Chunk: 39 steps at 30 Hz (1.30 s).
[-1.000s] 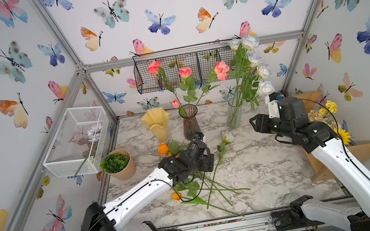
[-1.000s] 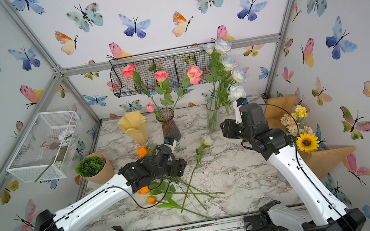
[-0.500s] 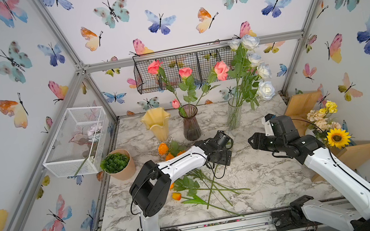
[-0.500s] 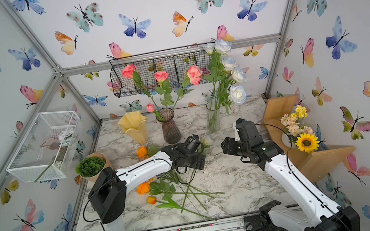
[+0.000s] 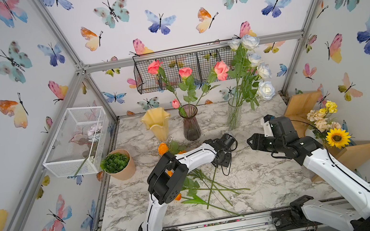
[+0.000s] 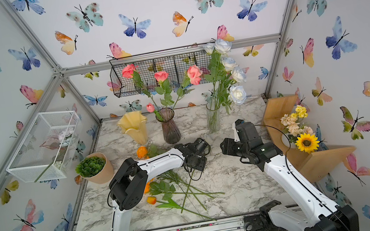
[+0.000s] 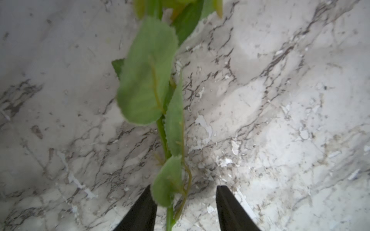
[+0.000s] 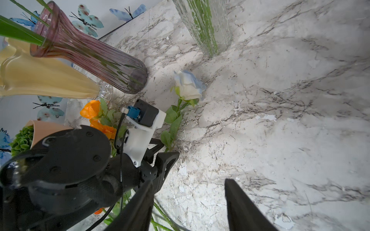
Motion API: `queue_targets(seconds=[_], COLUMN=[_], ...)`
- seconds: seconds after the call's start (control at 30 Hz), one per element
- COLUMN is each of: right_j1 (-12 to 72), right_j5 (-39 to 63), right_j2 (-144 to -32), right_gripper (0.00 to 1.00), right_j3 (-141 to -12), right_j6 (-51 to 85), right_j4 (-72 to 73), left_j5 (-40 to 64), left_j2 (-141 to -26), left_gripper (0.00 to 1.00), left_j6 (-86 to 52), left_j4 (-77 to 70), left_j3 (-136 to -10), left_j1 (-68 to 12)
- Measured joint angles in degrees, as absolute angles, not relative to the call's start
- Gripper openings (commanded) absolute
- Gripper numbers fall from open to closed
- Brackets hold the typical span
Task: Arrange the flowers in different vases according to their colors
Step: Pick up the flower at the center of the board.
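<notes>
Three vases stand at the back: the creamy yellow vase point(image 5: 156, 125) is empty, the purple vase point(image 5: 190, 125) holds pink flowers point(image 5: 221, 70), and the clear vase point(image 5: 234, 115) holds white-blue roses point(image 5: 266, 89). Orange flowers point(image 5: 162, 148) and crossed green stems point(image 5: 211, 190) lie on the marble. One white-blue rose point(image 8: 188, 86) lies flat near the purple vase. My left gripper point(image 7: 183, 187) points down over its leafy stem point(image 7: 170, 216). The jaws are apart, and the stem sits close to one finger. My right gripper point(image 8: 188, 181) hovers open and empty, just right of the left one point(image 5: 221, 160).
A potted succulent point(image 5: 117, 164) stands at the left edge under a white mesh basket point(image 5: 75, 141). A black wire basket point(image 5: 184, 68) hangs on the back wall. A wooden stand point(image 5: 360, 151) with a sunflower bouquet point(image 5: 337, 138) fills the right side.
My left arm has swung right across the stem pile to the lying rose's stem, and its jaws have narrowed. My right arm has dropped from beside the clear vase toward the table's middle.
</notes>
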<state>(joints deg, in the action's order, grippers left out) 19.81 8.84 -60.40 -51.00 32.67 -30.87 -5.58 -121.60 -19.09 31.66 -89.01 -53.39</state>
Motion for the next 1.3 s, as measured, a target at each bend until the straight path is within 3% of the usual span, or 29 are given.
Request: queue_targets(seconds=[0.3, 0.8, 1.07, 1.3], right_j1=[19.81, 19.81, 19.79, 19.81], right_j5=[8.84, 8.86, 8.80, 8.58], right_j2=[-60.53, -61.60, -61.25, -60.14], right_gripper=[0.58, 0.57, 0.56, 0.56], right_j3=[-51.03, -52.47, -53.21, -53.21], right_j6=[32.29, 32.29, 32.29, 32.29], right_j4=[-30.87, -30.79, -30.81, -30.81], left_j5=[-8.05, -10.81, -12.82, -12.60], left_j2=[-124.14, -125.51, -123.48, -108.03], left_gripper=[0.38, 0.00, 0.00, 0.00], left_j6=[-16.88, -12.10, -7.38, -4.69], left_j4=[32.53, 31.07, 24.53, 15.92], left_j3=[-91.98, -93.93, -92.71, -85.03], left_j1=[-53.36, -52.82, -51.48, -50.89])
